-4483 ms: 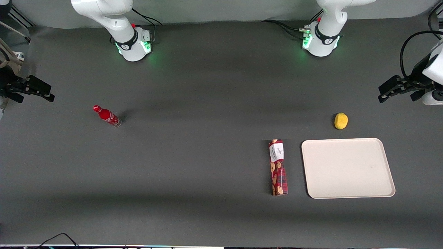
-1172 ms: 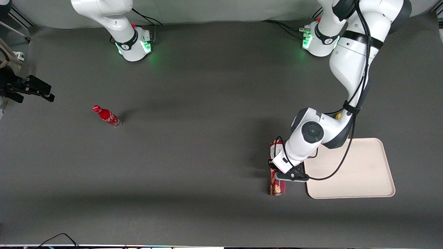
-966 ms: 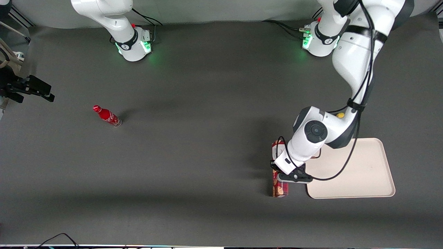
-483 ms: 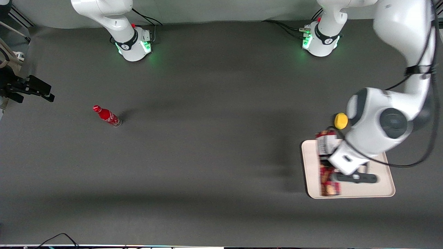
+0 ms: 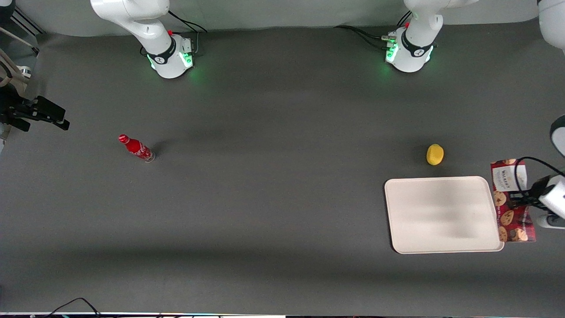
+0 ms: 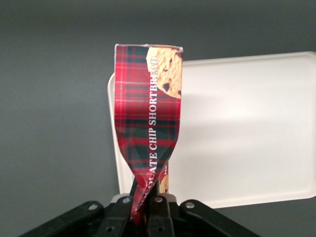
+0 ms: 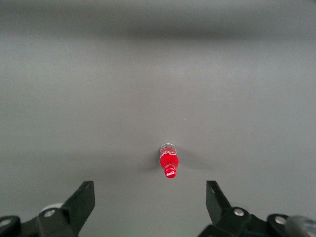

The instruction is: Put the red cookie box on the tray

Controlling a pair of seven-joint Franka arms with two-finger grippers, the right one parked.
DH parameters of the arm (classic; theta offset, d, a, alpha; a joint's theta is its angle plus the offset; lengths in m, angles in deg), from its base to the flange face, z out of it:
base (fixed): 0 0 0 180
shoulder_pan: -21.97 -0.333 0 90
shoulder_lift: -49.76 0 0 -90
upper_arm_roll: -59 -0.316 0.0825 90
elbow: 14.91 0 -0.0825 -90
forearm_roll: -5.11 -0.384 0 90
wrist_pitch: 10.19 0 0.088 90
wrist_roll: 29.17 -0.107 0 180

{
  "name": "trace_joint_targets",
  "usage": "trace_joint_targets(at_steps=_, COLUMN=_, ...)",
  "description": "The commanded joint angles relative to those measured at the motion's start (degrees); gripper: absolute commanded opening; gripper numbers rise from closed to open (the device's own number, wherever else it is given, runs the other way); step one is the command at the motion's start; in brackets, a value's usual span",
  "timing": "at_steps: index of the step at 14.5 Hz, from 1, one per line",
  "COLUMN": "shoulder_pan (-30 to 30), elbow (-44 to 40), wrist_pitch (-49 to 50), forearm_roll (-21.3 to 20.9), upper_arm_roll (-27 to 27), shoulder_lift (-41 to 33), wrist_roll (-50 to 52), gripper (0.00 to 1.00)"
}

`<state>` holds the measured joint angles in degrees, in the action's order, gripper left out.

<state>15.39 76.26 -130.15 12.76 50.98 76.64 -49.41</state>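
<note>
The red cookie box (image 5: pixel 511 201) is a long dark-red plaid carton with cookie pictures and a white label at its end farther from the front camera. My left gripper (image 5: pixel 519 204) is shut on its middle and holds it in the air over the tray's short edge at the working arm's end of the table. The cream-beige tray (image 5: pixel 441 214) lies flat with nothing on it. In the left wrist view the gripper (image 6: pixel 146 210) pinches the box (image 6: pixel 148 118) so that the carton is squeezed narrow at the fingers, and the tray (image 6: pixel 242 128) lies below it.
A yellow lemon-like object (image 5: pixel 435 154) lies on the table just farther from the front camera than the tray. A small red soda bottle (image 5: pixel 137 148) stands toward the parked arm's end and shows in the right wrist view (image 7: pixel 169 163).
My gripper lifted the box from the table beside the tray and carried it across the tray toward the working arm's end. The arm has swung mostly out of the front view.
</note>
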Motion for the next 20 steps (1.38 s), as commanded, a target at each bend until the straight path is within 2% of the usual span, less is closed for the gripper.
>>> trace_joint_targets(at_steps=1, shoulder_pan=0.6, elbow=0.3, wrist_pitch=-5.0, forearm_roll=5.2, upper_arm_roll=-2.2, shoulder_lift=5.4, wrist_roll=-2.9, gripper=0.0)
trace_joint_targets(at_steps=4, shoulder_pan=0.6, elbow=0.5, wrist_pitch=-7.2, forearm_roll=6.0, upper_arm_roll=-2.2, shoulder_lift=7.7, wrist_roll=1.5, gripper=0.0)
trace_joint_targets(at_steps=8, shoulder_pan=0.6, elbow=1.1, wrist_pitch=-13.8, forearm_roll=6.0, upper_arm_roll=-2.3, shoulder_lift=10.2, wrist_roll=1.0, gripper=0.0)
trace_joint_targets(at_steps=13, shoulder_pan=0.7, elbow=1.5, wrist_pitch=-16.3, forearm_roll=6.4, upper_arm_roll=-2.2, shoulder_lift=11.3, wrist_roll=1.2, gripper=0.0)
trace_joint_targets(at_steps=14, shoulder_pan=0.7, elbow=1.5, wrist_pitch=-16.5, forearm_roll=6.4, upper_arm_roll=-2.2, shoulder_lift=11.4, wrist_roll=1.0, gripper=0.08)
trace_joint_targets(at_steps=16, shoulder_pan=0.7, elbow=1.5, wrist_pitch=-16.8, forearm_roll=6.4, upper_arm_roll=-2.2, shoulder_lift=11.3, wrist_roll=0.8, gripper=1.0)
trace_joint_targets(at_steps=20, shoulder_pan=0.7, elbow=2.3, wrist_pitch=-15.2, forearm_roll=6.3, upper_arm_roll=-2.2, shoulder_lift=8.4, wrist_roll=1.4, gripper=1.0)
